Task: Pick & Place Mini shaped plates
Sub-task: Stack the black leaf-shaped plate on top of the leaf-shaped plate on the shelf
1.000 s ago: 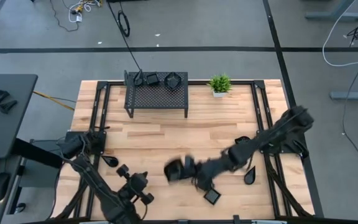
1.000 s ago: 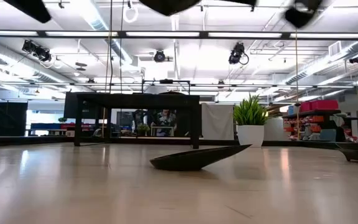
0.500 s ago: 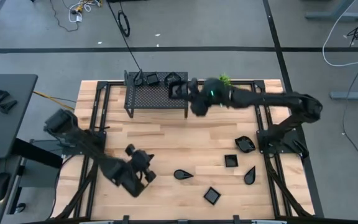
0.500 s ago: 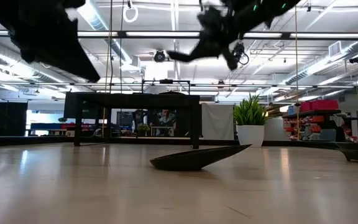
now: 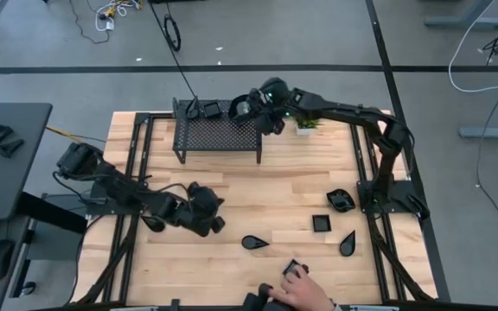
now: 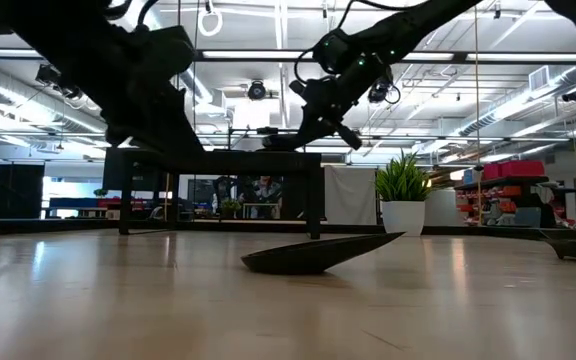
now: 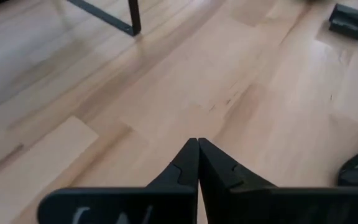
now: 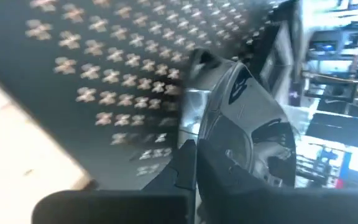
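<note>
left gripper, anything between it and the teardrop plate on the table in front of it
Nothing visible does. The left gripper, shut, hangs over bare wood, and the stretch of table to the teardrop plate lies open.

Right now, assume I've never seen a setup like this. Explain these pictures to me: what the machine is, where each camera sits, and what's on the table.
The machine is two dark robot arms at a wooden table. One camera looks straight down, one sits at table height, and one rides on each wrist.

The left gripper is shut and empty, above bare wood. The right gripper is at the mesh rack and appears to pinch the rim of a glossy black dish over the rack's top. More dishes lie on the rack.

A teardrop dish and a square dish lie on the table with others. A potted plant stands beside the rack. A person's hand reaches in at the near edge.
</note>
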Robot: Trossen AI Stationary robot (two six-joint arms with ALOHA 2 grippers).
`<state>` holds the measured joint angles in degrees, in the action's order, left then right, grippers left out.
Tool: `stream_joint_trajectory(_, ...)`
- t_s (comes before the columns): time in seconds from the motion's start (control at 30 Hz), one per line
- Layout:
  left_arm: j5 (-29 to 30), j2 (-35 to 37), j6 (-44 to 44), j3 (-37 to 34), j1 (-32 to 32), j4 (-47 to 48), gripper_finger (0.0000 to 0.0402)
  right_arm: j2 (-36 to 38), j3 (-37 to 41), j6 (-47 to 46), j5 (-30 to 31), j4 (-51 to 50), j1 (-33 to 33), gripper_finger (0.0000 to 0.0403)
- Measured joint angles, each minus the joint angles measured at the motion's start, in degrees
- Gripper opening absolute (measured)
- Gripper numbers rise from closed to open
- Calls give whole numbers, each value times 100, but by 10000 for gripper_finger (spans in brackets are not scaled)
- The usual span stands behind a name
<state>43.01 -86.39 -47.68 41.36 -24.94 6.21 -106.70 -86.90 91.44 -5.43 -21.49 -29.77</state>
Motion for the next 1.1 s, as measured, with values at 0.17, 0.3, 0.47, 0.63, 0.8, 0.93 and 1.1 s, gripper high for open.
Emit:
stream_joint_trajectory(0.17,-178,0,375,2,189,-219,8,-4,-52,73,-139,-124,19,28)
stream_joint_trajectory(0.3,-240,0,678,7,242,-334,8,-5,-52,58,-204,-315,12,50)
stream_joint_trajectory(0.47,-239,0,700,7,240,-344,9,-4,-52,-173,-116,-108,-8,93)
stream_joint_trajectory(0.63,-239,0,641,7,223,-415,9,-6,-52,-267,189,340,-65,140)
stream_joint_trajectory(0.8,-233,0,644,7,229,-482,9,-4,-52,-263,729,502,-86,169)
stream_joint_trajectory(0.93,-226,-2,645,7,229,-538,9,34,-48,-560,826,384,-69,176)
stream_joint_trajectory(1.1,-220,-2,644,7,229,-541,9,255,-48,-964,506,215,4,170)
